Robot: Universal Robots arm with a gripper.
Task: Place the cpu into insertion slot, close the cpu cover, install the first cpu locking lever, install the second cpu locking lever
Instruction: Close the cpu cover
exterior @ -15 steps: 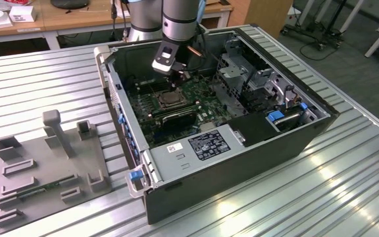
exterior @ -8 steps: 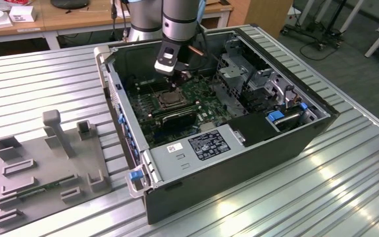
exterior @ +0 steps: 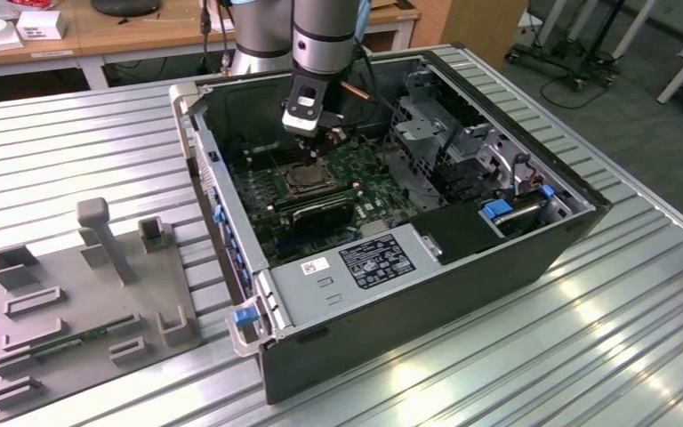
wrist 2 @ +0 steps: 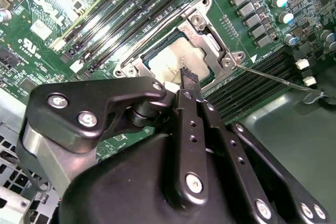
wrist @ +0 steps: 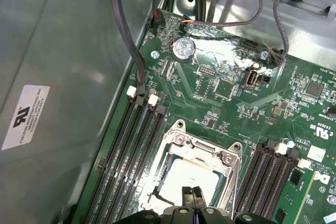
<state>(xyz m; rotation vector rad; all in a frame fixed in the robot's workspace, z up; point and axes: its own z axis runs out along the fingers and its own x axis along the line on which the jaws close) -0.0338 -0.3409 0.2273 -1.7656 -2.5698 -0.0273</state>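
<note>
Pincer (wrist: 191, 195) closed, empty, just above the cpu (wrist: 184, 174), cpu cover (wrist: 226, 156) framing the cpu, second wrist view adds a thin wire lever (wrist 2: 273, 79) beside the cpu

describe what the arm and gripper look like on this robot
The arm is a round silver-grey tube with a darker band, ending in a pale boxy wrist block. The gripper is matte black. Its flat linkage bars are pinned with silver screw heads and taper to two thin, narrow fingertips.
</note>
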